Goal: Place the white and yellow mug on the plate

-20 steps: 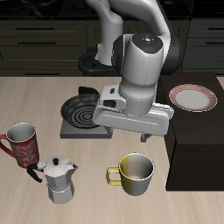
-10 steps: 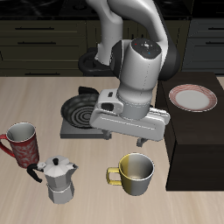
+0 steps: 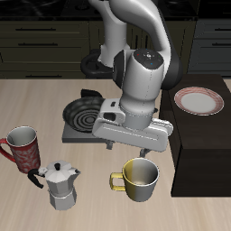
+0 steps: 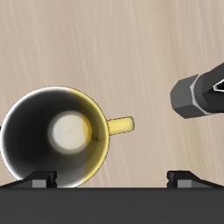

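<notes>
The white and yellow mug stands upright near the table's front edge, its yellow loop handle pointing toward the moka pot. In the wrist view the mug shows its pale inside from straight above, with the handle sticking out sideways. My gripper hangs just above and slightly behind the mug, apart from it. The gripper is open with nothing between its widely spread fingers. The plate, white with a reddish-brown striped rim, lies on a dark raised block beside the arm.
A silver moka pot and a red patterned mug stand near the front edge. A black spiral-bottomed frying pan sits on a burner farther back. The dark block under the plate rises beside the mug.
The arm has lowered and shifted a little toward the table's front, bringing the open gripper closer above the mug. Nothing else moved.
</notes>
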